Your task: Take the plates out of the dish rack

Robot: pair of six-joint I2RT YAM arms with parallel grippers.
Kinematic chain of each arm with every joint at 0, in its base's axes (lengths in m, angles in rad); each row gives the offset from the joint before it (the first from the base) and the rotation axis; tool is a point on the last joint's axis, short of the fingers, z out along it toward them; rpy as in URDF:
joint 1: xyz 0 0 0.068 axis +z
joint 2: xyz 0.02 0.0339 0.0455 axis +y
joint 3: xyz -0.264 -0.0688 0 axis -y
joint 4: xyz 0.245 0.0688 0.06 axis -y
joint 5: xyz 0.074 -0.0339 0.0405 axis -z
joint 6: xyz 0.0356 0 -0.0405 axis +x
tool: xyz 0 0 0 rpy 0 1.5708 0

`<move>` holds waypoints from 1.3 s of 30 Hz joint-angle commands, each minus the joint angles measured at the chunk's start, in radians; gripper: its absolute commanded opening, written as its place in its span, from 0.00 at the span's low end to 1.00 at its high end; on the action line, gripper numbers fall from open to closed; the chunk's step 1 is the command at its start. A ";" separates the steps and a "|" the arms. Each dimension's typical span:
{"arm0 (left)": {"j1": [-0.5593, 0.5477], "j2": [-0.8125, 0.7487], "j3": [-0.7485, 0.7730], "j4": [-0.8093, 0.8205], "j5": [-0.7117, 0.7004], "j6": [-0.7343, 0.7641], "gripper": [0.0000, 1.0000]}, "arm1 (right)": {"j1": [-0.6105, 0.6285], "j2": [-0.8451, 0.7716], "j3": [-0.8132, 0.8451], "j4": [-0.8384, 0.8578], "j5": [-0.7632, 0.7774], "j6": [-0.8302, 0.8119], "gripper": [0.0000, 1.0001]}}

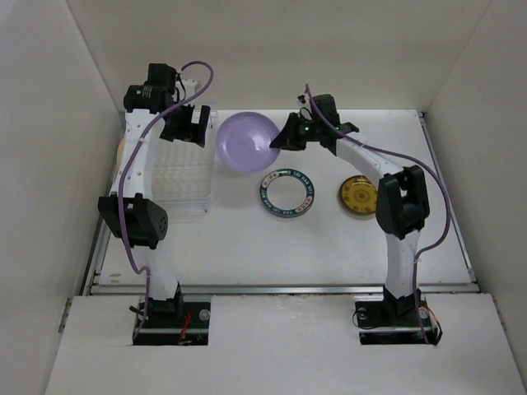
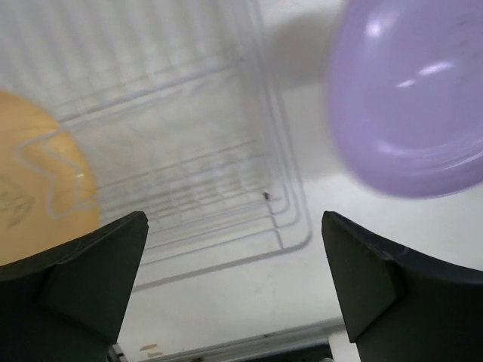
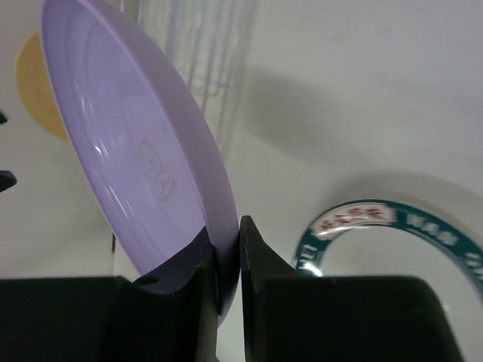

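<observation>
My right gripper (image 1: 284, 136) is shut on the rim of a large plate (image 1: 245, 141) and holds it tilted, purple side showing, above the table just right of the dish rack (image 1: 183, 177). In the right wrist view the fingers (image 3: 256, 256) pinch the purple plate (image 3: 136, 151). My left gripper (image 1: 186, 125) is open and empty over the rack's far end; in its wrist view (image 2: 234, 286) the wire rack (image 2: 189, 173) lies below and the purple plate (image 2: 415, 98) is at the right. A tan plate (image 2: 38, 188) shows at the rack's left side.
A white plate with a teal patterned rim (image 1: 288, 192) lies flat on the table right of the rack; it also shows in the right wrist view (image 3: 377, 222). A small mustard-yellow plate (image 1: 359, 196) lies further right. White walls enclose the table.
</observation>
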 commanded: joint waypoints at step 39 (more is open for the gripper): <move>0.205 0.147 -0.131 0.194 -0.760 0.024 0.80 | -0.380 -0.043 -0.087 -0.271 0.409 -0.045 0.79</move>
